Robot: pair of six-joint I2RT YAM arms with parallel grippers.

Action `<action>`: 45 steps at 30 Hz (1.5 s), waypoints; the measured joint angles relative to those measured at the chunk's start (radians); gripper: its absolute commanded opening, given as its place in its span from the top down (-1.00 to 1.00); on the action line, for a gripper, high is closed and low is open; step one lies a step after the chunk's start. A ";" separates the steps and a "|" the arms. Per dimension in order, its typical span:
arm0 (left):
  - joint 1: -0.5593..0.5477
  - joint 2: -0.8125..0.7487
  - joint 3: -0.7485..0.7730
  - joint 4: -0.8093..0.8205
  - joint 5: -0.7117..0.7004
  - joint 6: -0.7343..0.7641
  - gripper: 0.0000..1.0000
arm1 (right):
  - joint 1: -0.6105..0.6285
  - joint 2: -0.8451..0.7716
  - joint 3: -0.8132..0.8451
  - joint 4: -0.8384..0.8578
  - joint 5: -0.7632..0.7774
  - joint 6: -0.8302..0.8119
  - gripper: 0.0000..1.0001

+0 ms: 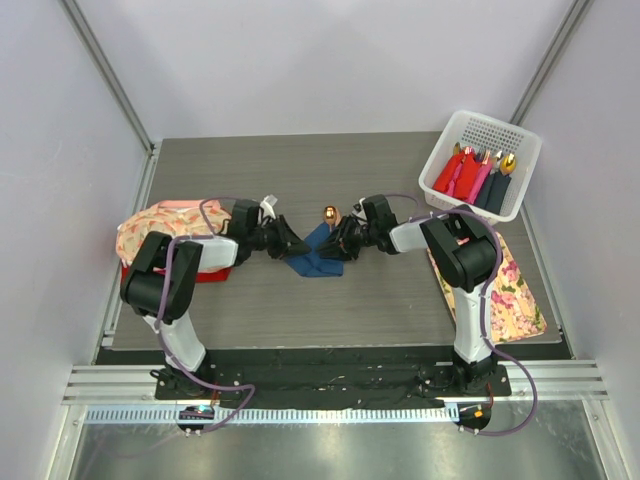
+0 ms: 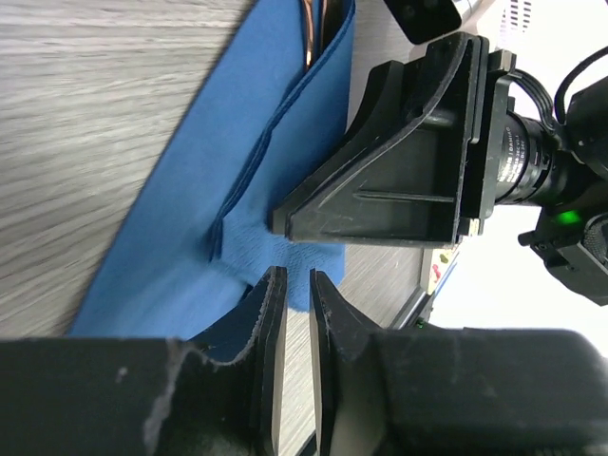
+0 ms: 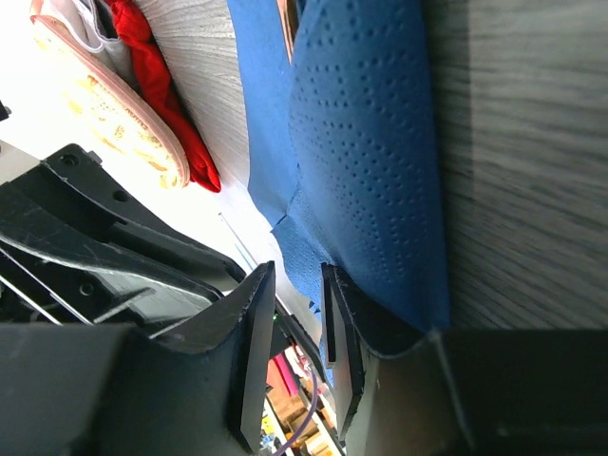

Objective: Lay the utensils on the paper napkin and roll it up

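The dark blue paper napkin (image 1: 318,252) lies partly folded at the table's middle, wrapped over the copper-brown utensils. The spoon's round bowl (image 1: 328,213) sticks out at its far end. Copper handles show inside the fold in the left wrist view (image 2: 313,28) and the right wrist view (image 3: 285,24). My left gripper (image 1: 297,247) sits at the napkin's left edge, its jaws (image 2: 296,277) a narrow gap apart with the napkin's edge between their tips. My right gripper (image 1: 336,243) is at the right edge, open (image 3: 296,275), with the napkin (image 3: 370,142) draped against one finger's outer side.
A white basket (image 1: 480,165) at the back right holds red, pink and dark rolls with gold tips. A floral cloth (image 1: 512,285) lies by the right arm. Another floral cloth (image 1: 160,228) sits on a red tray (image 1: 208,270) at the left.
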 measured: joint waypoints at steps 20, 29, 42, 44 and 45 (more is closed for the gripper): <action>-0.023 0.113 0.060 -0.061 -0.045 0.062 0.96 | -0.002 -0.108 -0.005 -0.051 -0.029 -0.050 0.44; -0.023 0.113 0.069 -0.080 -0.047 0.069 0.99 | -0.010 -0.212 -0.021 -0.135 -0.035 -0.210 0.62; -0.023 0.110 0.068 -0.080 -0.048 0.082 0.95 | -0.013 -0.093 -0.055 -0.130 -0.023 -0.263 0.67; -0.023 0.101 0.063 -0.080 -0.053 0.085 0.95 | -0.013 -0.072 -0.056 -0.121 -0.027 -0.260 0.67; -0.023 0.096 0.058 -0.080 -0.056 0.086 0.94 | -0.014 -0.064 -0.056 -0.111 -0.037 -0.258 0.67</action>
